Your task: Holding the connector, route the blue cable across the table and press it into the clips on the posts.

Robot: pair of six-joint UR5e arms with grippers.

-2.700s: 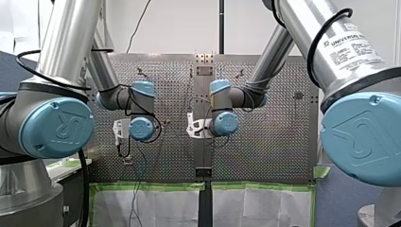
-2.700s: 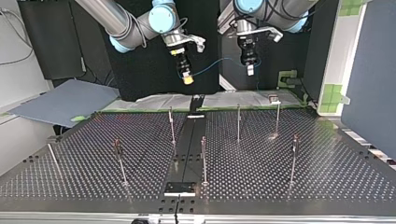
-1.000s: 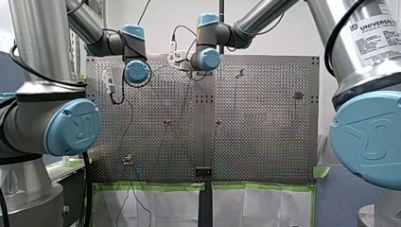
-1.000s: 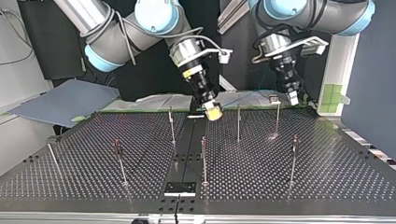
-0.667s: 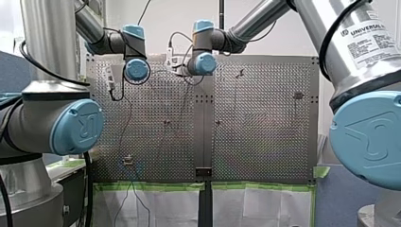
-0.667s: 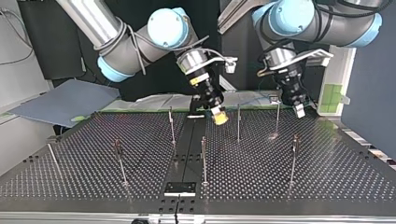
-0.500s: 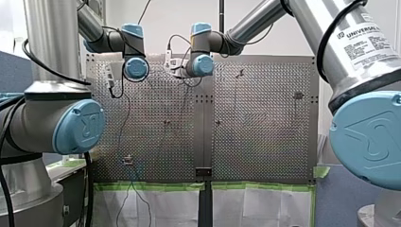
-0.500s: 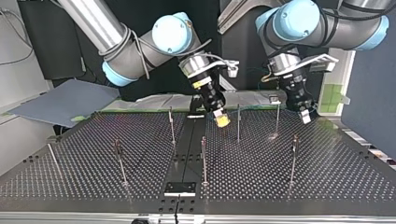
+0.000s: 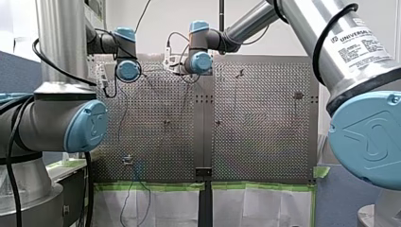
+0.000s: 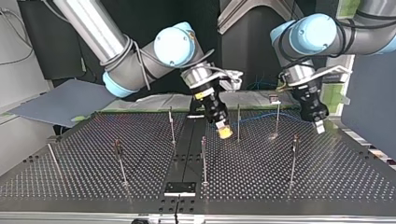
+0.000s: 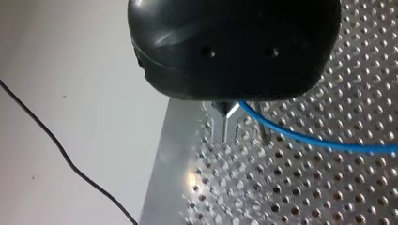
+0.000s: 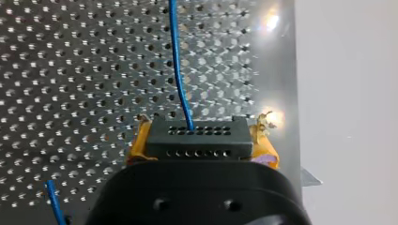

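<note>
Pads (image 12: pixel 139 146) of my right gripper (image 12: pixel 199 145) clamped the black connector (image 12: pixel 197 133) by its sides, a rigid, sure hold. From it the blue cable (image 12: pixel 179 70) ran thin and slack above the perforated table (image 10: pixel 261 177) to my left gripper (image 10: pixel 319 127), whose metal fingers (image 11: pixel 217 124) pinched it. Light and floppy, it likely needed tension between both grips, taken close beside a post (image 10: pixel 278 119), to seat in a clip.

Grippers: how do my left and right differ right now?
Right gripper has yellow pads and clamps the black connector; left gripper has thin metal fingers pinching the bare cable. In the top view, right sits near the table's middle, left near its right edge. Both are shut, linked by that blue cable.
</note>
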